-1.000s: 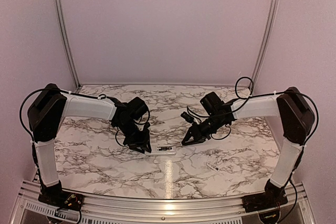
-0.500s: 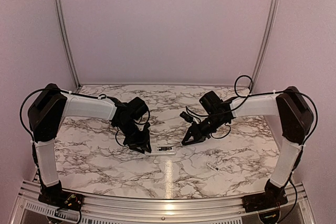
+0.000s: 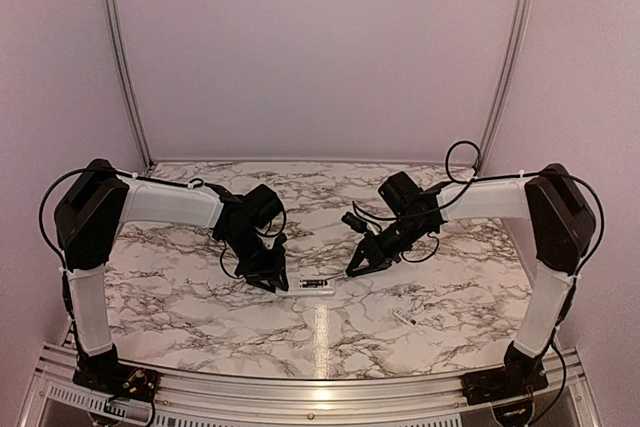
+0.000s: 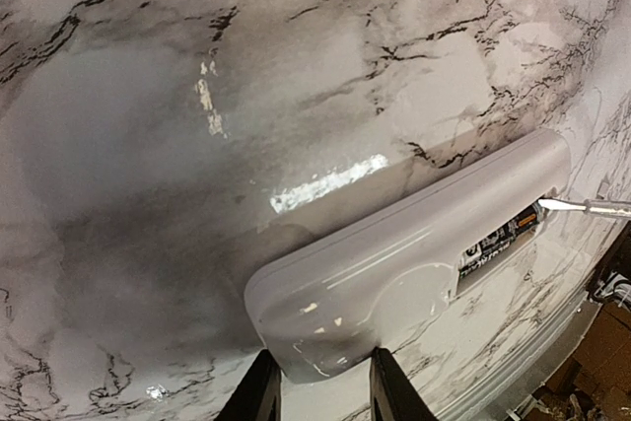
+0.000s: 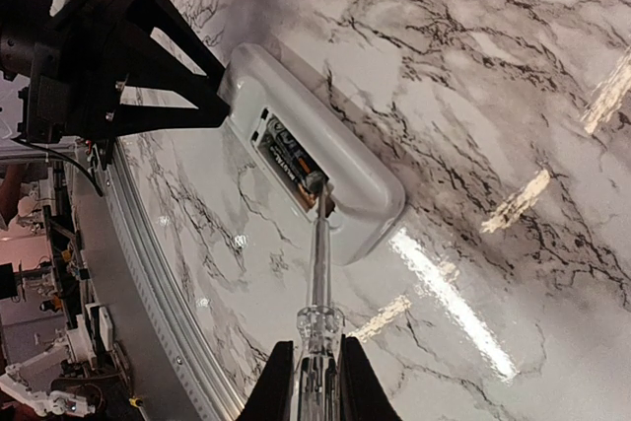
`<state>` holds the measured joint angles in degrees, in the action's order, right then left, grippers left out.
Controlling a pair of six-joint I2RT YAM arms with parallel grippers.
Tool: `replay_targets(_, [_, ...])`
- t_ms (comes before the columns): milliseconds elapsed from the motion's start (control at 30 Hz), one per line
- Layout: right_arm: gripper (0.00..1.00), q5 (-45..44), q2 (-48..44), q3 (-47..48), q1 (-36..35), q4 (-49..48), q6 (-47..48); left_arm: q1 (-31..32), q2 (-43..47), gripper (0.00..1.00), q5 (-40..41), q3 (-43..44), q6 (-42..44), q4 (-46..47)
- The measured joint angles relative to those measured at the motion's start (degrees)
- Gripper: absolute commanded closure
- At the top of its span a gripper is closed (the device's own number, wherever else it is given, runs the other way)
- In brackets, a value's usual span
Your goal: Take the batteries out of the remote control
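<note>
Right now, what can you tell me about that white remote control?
The remote control is a slim white glossy plastic bar with rounded corners, lying flat on the marble table, back side up. Its battery recess is open, with two dark, copper-tinted batteries inside. The left gripper clamps one end, and the tip of a thin screwdriver, held by the right gripper, pokes into the recess toward the other end.

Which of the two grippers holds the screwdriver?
The right gripper, shut on the screwdriver that pokes into the remote control; the left gripper only clamps its end.
</note>
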<state>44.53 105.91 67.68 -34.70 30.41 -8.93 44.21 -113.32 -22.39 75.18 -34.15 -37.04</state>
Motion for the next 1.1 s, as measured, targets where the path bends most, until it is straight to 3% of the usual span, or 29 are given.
replay_targets(567, [1.0, 0.4, 0.0, 1.0, 0.0, 1.8, 0.0, 0.0, -0.3, 0.78, -0.1, 0.5, 0.2, -0.6])
replay_targets(1100, [1.0, 7.5, 0.1, 1.7, -3.8, 2.4, 0.9, 0.0, -0.5, 0.79, -0.1, 0.7, 0.2, -0.5])
